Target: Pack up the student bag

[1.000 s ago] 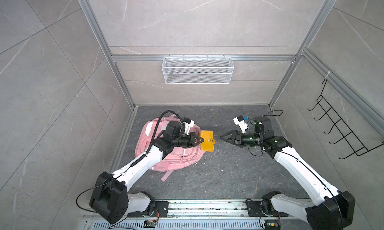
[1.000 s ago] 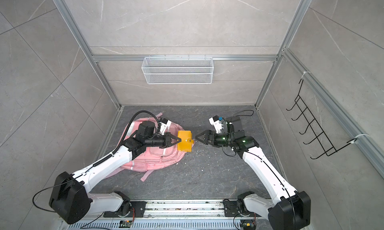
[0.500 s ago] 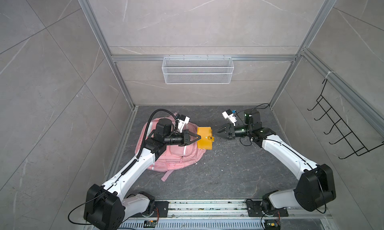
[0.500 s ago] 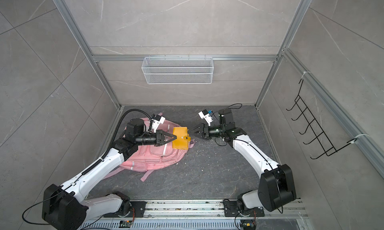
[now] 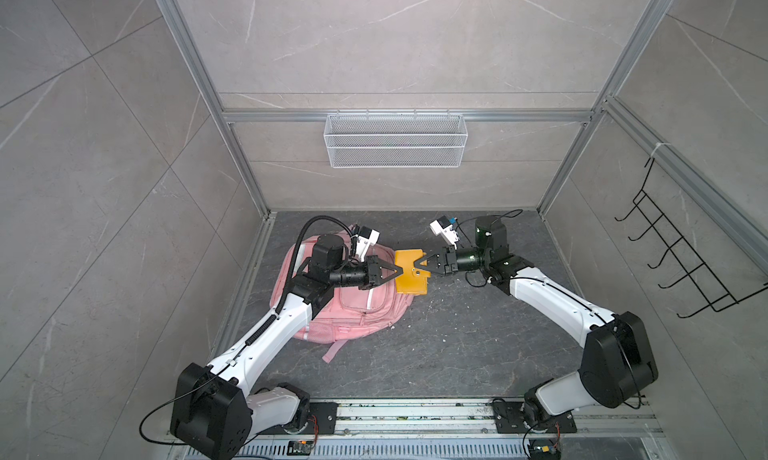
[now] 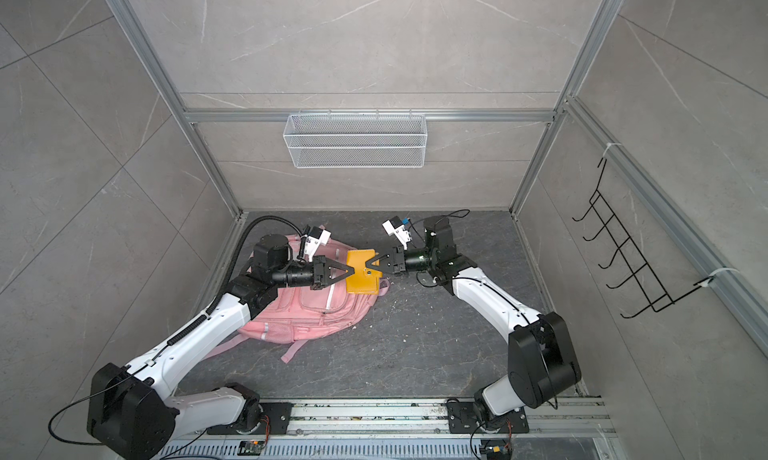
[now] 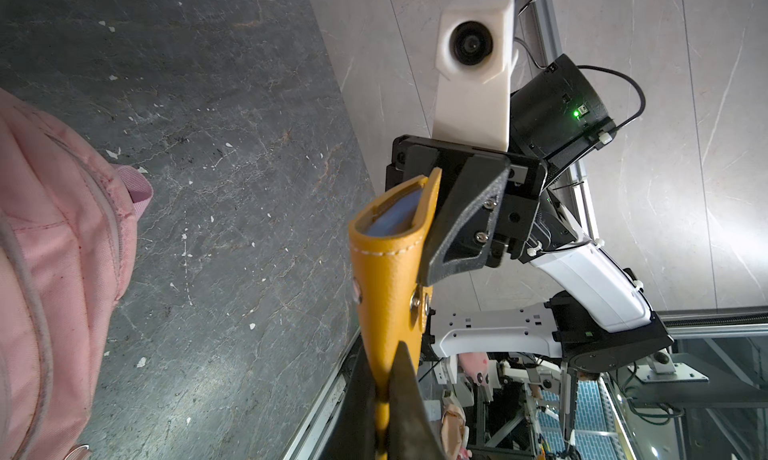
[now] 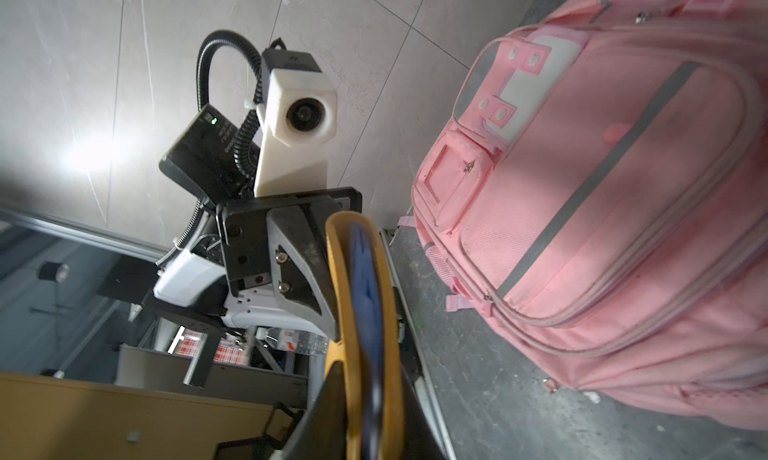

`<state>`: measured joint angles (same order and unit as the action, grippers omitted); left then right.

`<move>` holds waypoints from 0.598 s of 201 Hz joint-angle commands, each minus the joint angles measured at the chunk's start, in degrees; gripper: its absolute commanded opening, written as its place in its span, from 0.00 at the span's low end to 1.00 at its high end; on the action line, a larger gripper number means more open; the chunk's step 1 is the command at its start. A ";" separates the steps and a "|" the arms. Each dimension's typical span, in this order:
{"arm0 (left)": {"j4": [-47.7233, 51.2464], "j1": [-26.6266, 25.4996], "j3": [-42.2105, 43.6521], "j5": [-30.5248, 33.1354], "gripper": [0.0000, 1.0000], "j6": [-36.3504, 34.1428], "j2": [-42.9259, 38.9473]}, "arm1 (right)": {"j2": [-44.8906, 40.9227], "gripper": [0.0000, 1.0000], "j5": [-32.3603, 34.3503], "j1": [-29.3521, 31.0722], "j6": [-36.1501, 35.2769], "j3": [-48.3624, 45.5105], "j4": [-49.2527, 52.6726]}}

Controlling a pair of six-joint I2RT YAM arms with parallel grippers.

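**Top views.** The student bag (image 5: 353,312) is seen lying flat on the dark floor (image 5: 457,345), left of centre and partly under the left arm. A yellow case (image 5: 411,281) is held over the bag's far right corner. The left gripper (image 5: 398,272) is clamped on the case's left edge. The right gripper (image 5: 417,266) is clamped on its upper right part. The same is noted in both top views.

**Left wrist.** The left fingers (image 7: 405,395) are pressed together on the case (image 7: 386,279). Blue contents are seen in its open end. The bag (image 7: 50,250) is seen apart from the case.

**Right wrist.** The case (image 8: 345,312) is seen edge-on, pinched between the right fingers (image 8: 320,420). The bag (image 8: 602,208) lies beside it, pockets facing the camera.
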<state>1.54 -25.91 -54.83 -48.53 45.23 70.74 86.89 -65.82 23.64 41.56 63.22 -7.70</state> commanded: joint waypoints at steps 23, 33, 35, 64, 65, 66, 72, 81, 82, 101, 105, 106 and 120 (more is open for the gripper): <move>7.75 0.90 -4.87 3.45 0.48 -4.60 0.28 | 0.55 0.00 2.18 0.72 -1.40 1.27 -0.24; 11.40 2.02 -5.57 6.37 0.62 -5.43 -0.03 | 0.22 0.00 4.31 0.46 -3.89 1.67 3.23; 12.02 2.27 -5.69 6.92 0.65 -5.60 -0.02 | 0.10 0.00 4.70 0.43 -4.35 1.74 3.80; 27.48 4.47 -10.01 18.07 0.73 -12.18 3.40 | -1.35 0.00 13.37 -1.42 -9.39 1.44 11.64; 28.09 4.47 -10.24 18.49 0.73 -12.41 3.64 | -1.36 0.00 13.63 -1.46 -9.52 1.45 11.91; 28.57 4.47 -10.40 18.83 0.73 -12.69 3.93 | -1.37 0.00 13.84 -1.52 -9.63 1.42 12.14; 31.06 4.40 -11.50 21.28 0.73 -14.51 5.55 | -1.35 0.00 15.47 -1.89 -10.54 1.51 13.97; 33.11 3.98 -12.66 24.21 0.72 -16.00 8.02 | -0.94 0.00 18.14 -2.38 -12.18 1.96 17.60; 33.19 3.91 -12.71 24.50 0.71 -16.11 8.32 | -0.90 0.00 18.38 -2.42 -12.32 2.07 17.97; 35.17 2.26 -15.32 32.48 0.68 -17.73 13.40 | 0.34 0.00 22.35 -3.09 -15.19 3.26 24.83; 35.72 1.86 -16.17 34.09 0.68 -18.11 14.68 | 0.39 0.00 23.08 -3.22 -15.42 3.27 25.24; 35.85 1.80 -16.40 34.41 0.68 -18.18 15.03 | 0.39 0.00 23.22 -3.23 -15.44 3.25 25.35; 38.73 0.38 -20.60 40.13 0.68 -19.28 19.88 | -0.29 0.00 24.82 -3.40 -14.97 2.40 25.34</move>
<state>31.94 -23.46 -69.36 -21.50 31.38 84.55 87.00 -47.07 20.45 30.09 64.31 11.40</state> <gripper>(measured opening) 0.682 0.117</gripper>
